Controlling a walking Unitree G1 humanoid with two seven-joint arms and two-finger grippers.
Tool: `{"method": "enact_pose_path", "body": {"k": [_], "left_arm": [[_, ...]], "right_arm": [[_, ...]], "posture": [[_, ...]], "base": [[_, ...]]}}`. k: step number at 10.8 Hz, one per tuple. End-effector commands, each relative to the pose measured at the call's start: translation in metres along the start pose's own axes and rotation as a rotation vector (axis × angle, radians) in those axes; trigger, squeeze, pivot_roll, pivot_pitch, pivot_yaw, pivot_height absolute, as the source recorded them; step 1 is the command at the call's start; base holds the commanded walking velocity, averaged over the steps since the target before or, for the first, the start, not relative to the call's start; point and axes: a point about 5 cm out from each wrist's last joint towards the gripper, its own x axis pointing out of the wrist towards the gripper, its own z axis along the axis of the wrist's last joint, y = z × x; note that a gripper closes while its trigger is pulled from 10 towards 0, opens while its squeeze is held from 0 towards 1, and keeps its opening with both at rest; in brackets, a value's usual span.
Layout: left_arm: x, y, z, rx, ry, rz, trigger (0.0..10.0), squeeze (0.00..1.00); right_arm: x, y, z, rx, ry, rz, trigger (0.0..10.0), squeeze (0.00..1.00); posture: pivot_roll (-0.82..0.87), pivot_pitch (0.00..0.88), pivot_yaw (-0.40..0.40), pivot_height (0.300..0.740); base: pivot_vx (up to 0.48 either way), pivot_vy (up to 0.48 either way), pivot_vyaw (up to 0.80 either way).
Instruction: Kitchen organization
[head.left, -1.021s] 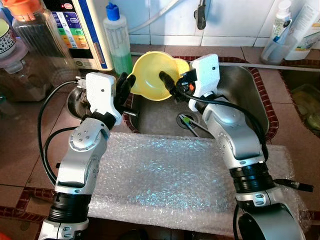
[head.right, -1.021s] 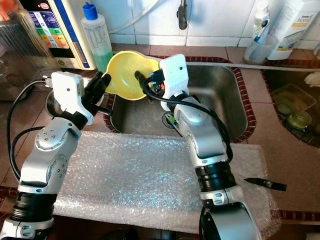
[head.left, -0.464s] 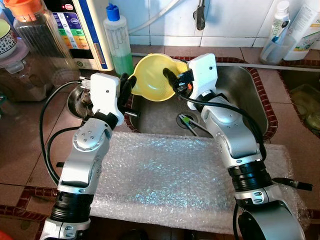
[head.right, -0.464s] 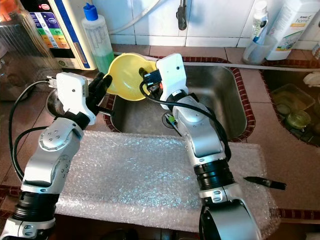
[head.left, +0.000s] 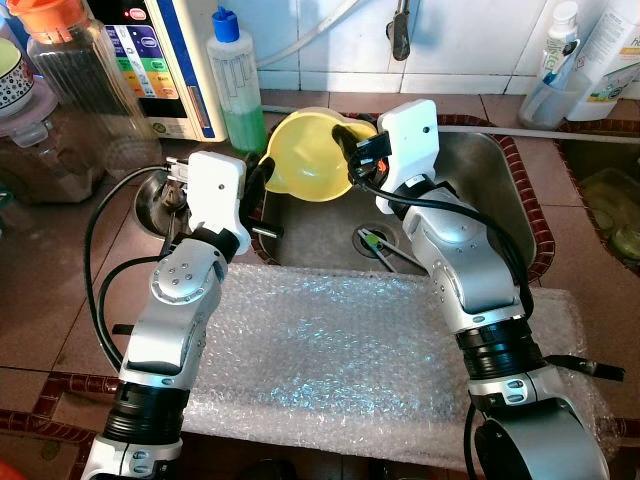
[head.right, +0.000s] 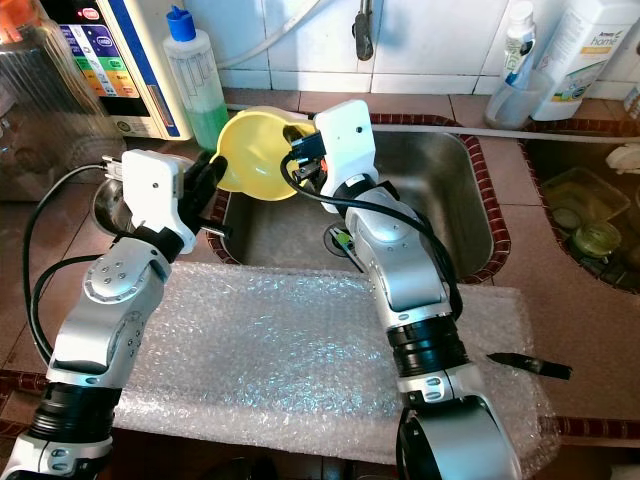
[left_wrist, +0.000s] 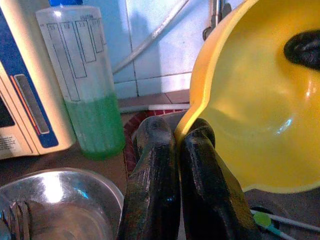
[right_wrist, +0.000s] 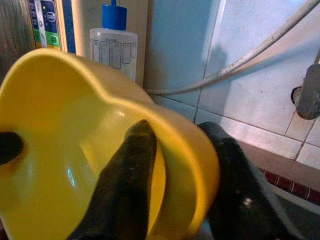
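Note:
A yellow plastic bowl (head.left: 308, 160) hangs tilted over the back left corner of the steel sink (head.left: 478, 190), held from both sides. My left gripper (head.left: 262, 176) is shut on its left rim; in the left wrist view both fingers (left_wrist: 155, 155) pinch the bowl's (left_wrist: 250, 115) edge. My right gripper (head.left: 350, 152) is shut on the right rim. In the right wrist view one of its fingers (right_wrist: 131, 165) lies inside the bowl (right_wrist: 55, 125) and the other outside.
A green soap bottle (head.left: 233, 85) and a white appliance (head.left: 165, 60) stand behind the bowl. A steel pot (head.left: 160, 205) sits left of the sink. Bubble wrap (head.left: 330, 355) covers the front counter. A faucet (head.left: 400, 30) hangs above the sink, and a cup of tubes (head.left: 555, 90) stands far right.
Both grippers keep hold of the bowl. The left wrist has edged right toward the sink, and the bowl has stayed about in place as the right gripper rose slightly.

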Motion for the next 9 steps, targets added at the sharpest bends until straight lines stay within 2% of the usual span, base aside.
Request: {"method": "enact_pose_path", "body": {"k": [1,2,6,9], "left_arm": [[0.0,0.004,0.009,0.014,-0.047,0.018,0.5,0.0],[0.0,0.001,0.01,-0.052,-0.065,-0.011,10.0,1.0],[-0.003,-0.017,0.014,-0.112,-0.09,-0.158,10.0,1.0],[-0.011,-0.02,0.008,-0.113,-0.019,-0.29,10.0,1.0]], "right_arm": [[-0.002,-0.007,-0.008,-0.01,0.038,-0.033,0.0,0.0],[-0.002,-0.008,-0.008,-0.009,0.037,-0.039,0.0,0.0],[-0.003,-0.014,-0.009,-0.015,0.031,-0.074,0.0,0.0],[-0.009,-0.032,-0.02,-0.094,0.076,-0.14,0.0,0.0]], "posture": [[-0.14,0.182,0.056,0.74],[-0.14,0.187,0.057,0.74],[-0.14,0.188,0.06,0.74],[-0.13,0.19,0.062,0.74]], "base": [[0.0,0.0,0.0],[0.0,0.0,0.0],[0.0,0.0,0.0],[0.0,0.0,0.0]]}}
